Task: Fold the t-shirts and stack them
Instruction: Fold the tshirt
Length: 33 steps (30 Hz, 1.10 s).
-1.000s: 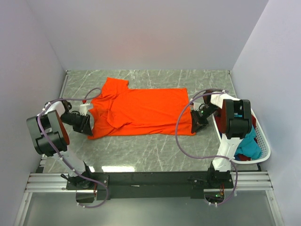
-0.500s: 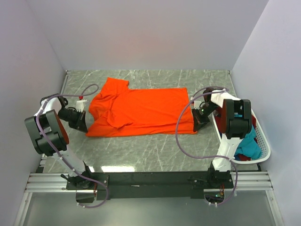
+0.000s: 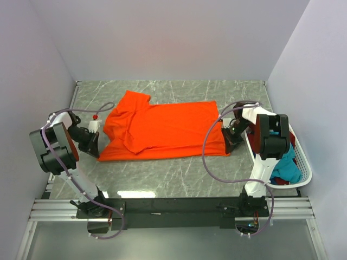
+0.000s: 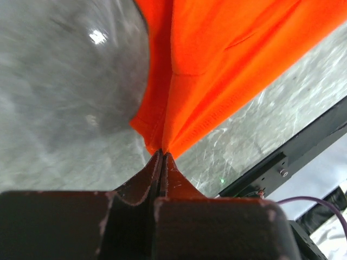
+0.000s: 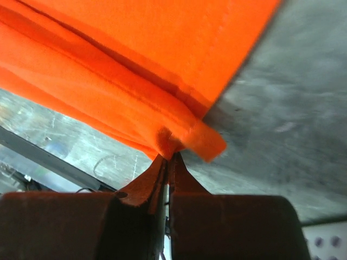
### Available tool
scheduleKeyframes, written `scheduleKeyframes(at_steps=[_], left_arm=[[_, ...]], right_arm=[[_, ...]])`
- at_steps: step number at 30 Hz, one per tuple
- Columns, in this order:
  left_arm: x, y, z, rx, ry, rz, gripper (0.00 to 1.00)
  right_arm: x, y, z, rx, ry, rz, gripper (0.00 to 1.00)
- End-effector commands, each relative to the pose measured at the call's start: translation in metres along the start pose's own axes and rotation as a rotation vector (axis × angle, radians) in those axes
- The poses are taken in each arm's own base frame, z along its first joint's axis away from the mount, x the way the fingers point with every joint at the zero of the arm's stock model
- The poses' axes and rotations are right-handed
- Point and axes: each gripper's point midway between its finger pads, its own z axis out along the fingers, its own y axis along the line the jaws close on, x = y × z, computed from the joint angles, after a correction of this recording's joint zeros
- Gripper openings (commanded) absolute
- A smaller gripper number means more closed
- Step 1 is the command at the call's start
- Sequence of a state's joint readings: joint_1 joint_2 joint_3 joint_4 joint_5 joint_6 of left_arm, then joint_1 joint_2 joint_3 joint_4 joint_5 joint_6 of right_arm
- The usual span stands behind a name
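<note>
The bright orange t-shirt (image 3: 162, 127) lies spread across the grey marble table, a sleeve at the far left. My left gripper (image 3: 96, 150) is shut on the shirt's near left corner; the left wrist view shows the cloth (image 4: 217, 59) pinched at my fingertips (image 4: 161, 154). My right gripper (image 3: 226, 145) is shut on the near right corner, the hem (image 5: 179, 130) bunched between its tips (image 5: 169, 157). Teal, blue and dark red shirts (image 3: 286, 168) lie in the basket at the right.
The white plastic basket (image 3: 307, 172) stands at the table's right edge, beside the right arm. White walls close in the table at the back and both sides. The black frame rail (image 3: 173, 206) runs along the near edge.
My left gripper has moved left and slightly nearer, pulling the shirt's near left corner out flatter. My right gripper has shifted slightly right, stretching the hem.
</note>
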<state>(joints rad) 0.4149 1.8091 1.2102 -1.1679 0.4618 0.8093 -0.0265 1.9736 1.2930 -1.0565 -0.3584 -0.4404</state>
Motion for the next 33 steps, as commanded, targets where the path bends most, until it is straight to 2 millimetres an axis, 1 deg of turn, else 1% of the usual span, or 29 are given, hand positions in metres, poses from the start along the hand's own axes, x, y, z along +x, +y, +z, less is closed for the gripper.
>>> scheduleKeyframes(at_steps=[1,2,4,5,6,7,9,10,11,12,13,14,15,16,17,18,19,21,22,23,24,25,26,27,28,30,31,32,33], left_arm=[[0.015,0.004,0.007,-0.033,0.058,0.019,0.01],[0.021,0.002,0.011,-0.029,0.070,0.012,0.01],[0.022,0.002,0.013,-0.032,0.069,0.018,0.01],[0.021,0.001,0.012,-0.032,0.064,0.017,0.11],[0.019,0.001,0.010,-0.029,0.053,0.026,0.18],[0.015,-0.001,0.005,-0.029,0.036,0.038,0.27],[-0.001,-0.009,-0.007,-0.009,-0.023,0.067,0.39],[-0.009,-0.013,-0.015,-0.003,-0.055,0.084,0.42],[-0.020,-0.016,-0.023,-0.005,-0.077,0.110,0.43],[-0.029,-0.019,-0.026,-0.004,-0.102,0.127,0.44],[-0.035,-0.022,-0.029,-0.017,-0.114,0.147,0.44],[-0.044,-0.023,-0.031,-0.036,-0.128,0.169,0.44],[-0.056,-0.030,-0.028,-0.047,-0.140,0.191,0.44],[-0.064,-0.036,-0.029,-0.046,-0.164,0.204,0.44],[-0.073,-0.047,-0.024,-0.029,-0.172,0.197,0.43],[-0.083,-0.050,-0.023,-0.031,-0.199,0.203,0.43],[-0.089,-0.058,-0.020,-0.008,-0.223,0.197,0.43],[-0.097,-0.071,-0.012,0.019,-0.240,0.162,0.46],[-0.108,-0.070,-0.011,0.000,-0.279,0.166,0.48],[-0.109,-0.074,-0.004,0.004,-0.278,0.154,0.50],[-0.116,-0.072,0.001,-0.007,-0.294,0.128,0.52],[-0.121,-0.073,0.004,-0.007,-0.305,0.121,0.53],[-0.126,-0.074,0.007,-0.024,-0.302,0.095,0.54],[-0.130,-0.073,0.009,-0.034,-0.306,0.089,0.54],[-0.140,-0.068,0.011,-0.053,-0.326,0.092,0.54],[-0.149,-0.064,0.012,-0.084,-0.335,0.076,0.54],[-0.151,-0.060,0.016,-0.094,-0.327,0.065,0.54],[-0.157,-0.058,0.016,-0.108,-0.334,0.065,0.52],[-0.159,-0.054,0.018,-0.121,-0.326,0.058,0.52]], right_arm=[[0.017,0.001,0.005,0.031,0.060,-0.044,0.00],[0.019,0.001,0.004,0.032,0.057,-0.045,0.00],[0.022,0.003,0.006,0.022,0.065,-0.048,0.02],[0.023,0.005,0.005,0.014,0.069,-0.050,0.07],[0.022,0.006,0.001,0.012,0.064,-0.056,0.21],[0.020,0.007,-0.002,0.014,0.057,-0.063,0.26],[0.018,0.011,-0.015,0.021,0.033,-0.086,0.38],[0.010,0.012,-0.025,0.031,0.004,-0.104,0.41],[0.009,0.014,-0.035,0.037,-0.010,-0.118,0.42],[0.004,0.015,-0.042,0.046,-0.029,-0.130,0.43],[-0.006,0.015,-0.053,0.065,-0.062,-0.145,0.43],[-0.010,0.014,-0.059,0.077,-0.077,-0.150,0.43],[-0.017,0.021,-0.060,0.080,-0.083,-0.176,0.43],[-0.027,0.022,-0.069,0.088,-0.113,-0.187,0.42],[-0.031,0.024,-0.069,0.084,-0.113,-0.182,0.41],[-0.036,0.028,-0.070,0.073,-0.122,-0.187,0.38],[-0.044,0.036,-0.074,0.068,-0.140,-0.208,0.37],[-0.053,0.048,-0.073,0.052,-0.155,-0.209,0.36],[-0.058,0.060,-0.070,0.041,-0.161,-0.235,0.36],[-0.066,0.063,-0.069,0.046,-0.184,-0.240,0.36],[-0.073,0.069,-0.063,0.056,-0.188,-0.261,0.36],[-0.073,0.072,-0.059,0.060,-0.176,-0.268,0.37],[-0.079,0.073,-0.056,0.072,-0.188,-0.283,0.37],[-0.082,0.076,-0.052,0.077,-0.183,-0.299,0.39],[-0.084,0.076,-0.047,0.086,-0.176,-0.306,0.39],[-0.091,0.086,-0.041,0.085,-0.180,-0.337,0.40],[-0.094,0.089,-0.037,0.078,-0.174,-0.340,0.40],[-0.096,0.099,-0.034,0.059,-0.174,-0.351,0.40],[-0.098,0.104,-0.033,0.049,-0.177,-0.356,0.40]])
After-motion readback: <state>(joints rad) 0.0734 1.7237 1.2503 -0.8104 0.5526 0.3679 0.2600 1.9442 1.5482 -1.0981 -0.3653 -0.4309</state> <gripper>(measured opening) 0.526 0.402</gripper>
